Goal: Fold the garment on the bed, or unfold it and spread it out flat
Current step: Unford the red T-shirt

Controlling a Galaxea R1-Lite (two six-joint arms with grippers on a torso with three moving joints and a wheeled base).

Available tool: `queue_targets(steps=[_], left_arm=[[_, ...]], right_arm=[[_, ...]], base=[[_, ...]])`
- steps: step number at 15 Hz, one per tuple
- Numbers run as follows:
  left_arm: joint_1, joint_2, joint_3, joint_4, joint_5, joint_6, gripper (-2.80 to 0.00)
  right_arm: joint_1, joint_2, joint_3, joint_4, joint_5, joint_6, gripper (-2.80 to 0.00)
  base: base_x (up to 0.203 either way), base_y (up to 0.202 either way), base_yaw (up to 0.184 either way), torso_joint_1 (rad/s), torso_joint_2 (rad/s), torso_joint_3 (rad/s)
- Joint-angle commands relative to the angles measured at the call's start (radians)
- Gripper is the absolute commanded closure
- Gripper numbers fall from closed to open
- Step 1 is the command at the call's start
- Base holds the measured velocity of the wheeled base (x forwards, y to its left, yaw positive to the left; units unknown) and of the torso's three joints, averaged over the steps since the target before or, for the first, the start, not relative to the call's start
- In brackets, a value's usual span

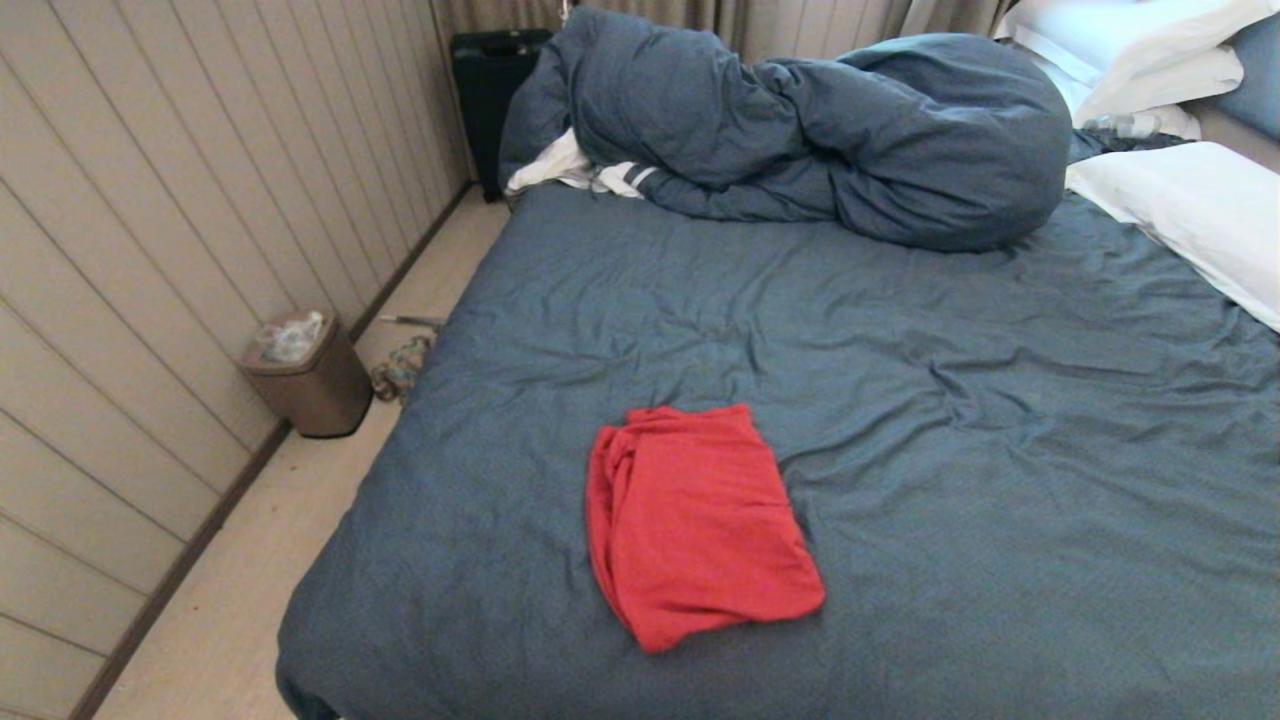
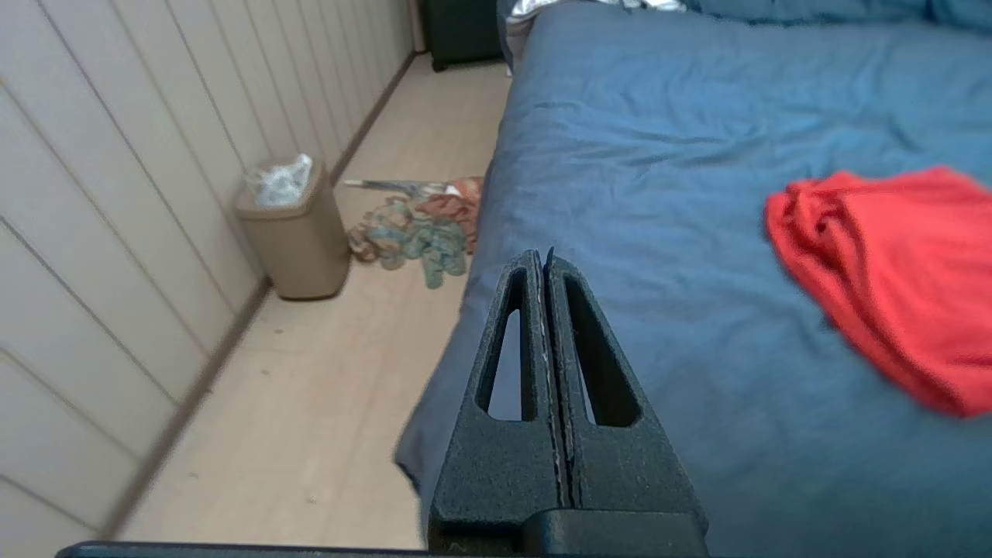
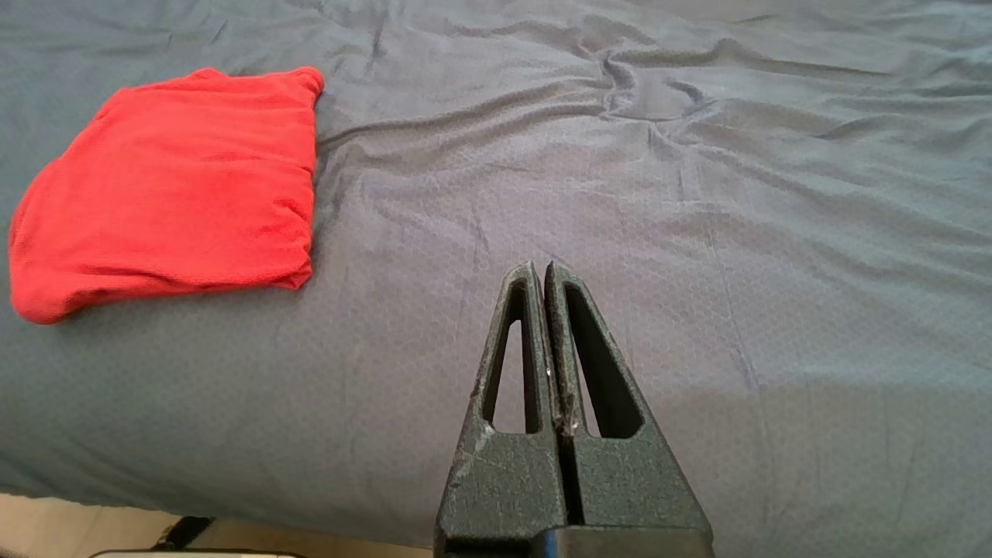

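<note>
Red garment [image 1: 700, 525] – folded – on bed [image 1: 1000, 450]

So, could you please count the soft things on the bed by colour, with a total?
Red: 1, the folded garment, lying apart from both shut grippers, left gripper and right gripper.
Dark blue-grey: 1, the bunched duvet.
White: 4, three pillows and one striped cloth.
Total: 6

Bedroom, domestic or hotel
Large bed [image 1: 900, 420], bunched duvet [image 1: 800, 130], white pillows [image 1: 1180, 200], panelled wall [image 1: 150, 200], small waste bin [image 1: 305, 375], curtains behind
</note>
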Motion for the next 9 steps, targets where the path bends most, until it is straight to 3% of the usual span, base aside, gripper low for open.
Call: queue_targets(steps=[1, 9], left_arm=[[0.000, 0.002, 0.040, -0.006, 0.004, -0.016, 0.00], [-0.001, 0.002, 0.040, -0.013, 0.006, -0.028, 0.00]], right_arm=[[0.001, -0.004, 0.001, 0.002, 0.000, -0.001, 0.00], [0.001, -0.004, 0.000, 0.002, 0.000, 0.007, 0.00]], base=[[0.000, 0.000, 0.000, 0.000, 0.00, 0.000], [0.000, 0.000, 0.000, 0.000, 0.00, 0.000]])
